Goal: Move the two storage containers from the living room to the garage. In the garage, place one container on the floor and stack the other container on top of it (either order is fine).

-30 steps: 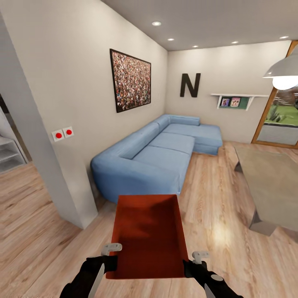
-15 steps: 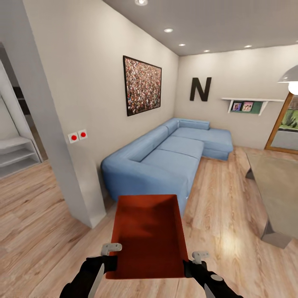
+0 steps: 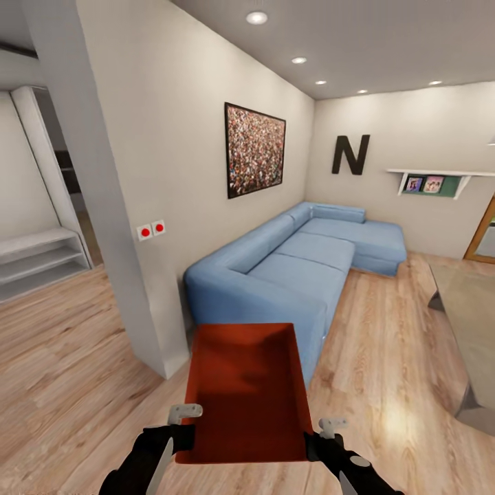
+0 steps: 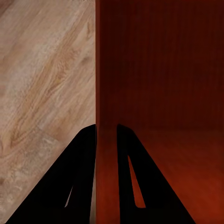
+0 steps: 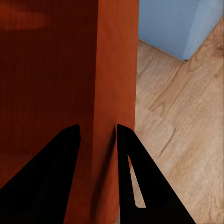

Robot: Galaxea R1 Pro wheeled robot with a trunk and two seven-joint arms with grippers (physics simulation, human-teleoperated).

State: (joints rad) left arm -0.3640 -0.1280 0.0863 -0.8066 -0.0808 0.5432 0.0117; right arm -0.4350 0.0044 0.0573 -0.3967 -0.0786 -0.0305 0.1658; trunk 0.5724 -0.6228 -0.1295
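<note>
I am in the living room, holding one rust-red open-top storage container (image 3: pixel 246 392) in front of me, above the wood plank floor. My left gripper (image 3: pixel 184 432) is shut on its left wall near the closest corner; my right gripper (image 3: pixel 317 440) is shut on its right wall. The left wrist view has two black fingers (image 4: pixel 84 163) pinching the thin red container wall (image 4: pixel 158 70), one finger outside and one inside. Black fingers (image 5: pixel 135 177) clamp the opposite container wall (image 5: pixel 116 70) in the right wrist view.
A pale blue sectional sofa (image 3: pixel 295 268) runs along the wall ahead. A white wall end (image 3: pixel 110 206) with two red switches stands at left, with an opening and white shelves (image 3: pixel 38 258) beyond. A grey table (image 3: pixel 474 323) sits at right.
The whole view has swung left: sofa, picture and letter N shifted rightward, the hanging lamp left the frame, and more of the left opening shows. The container and both grippers kept their hold.
</note>
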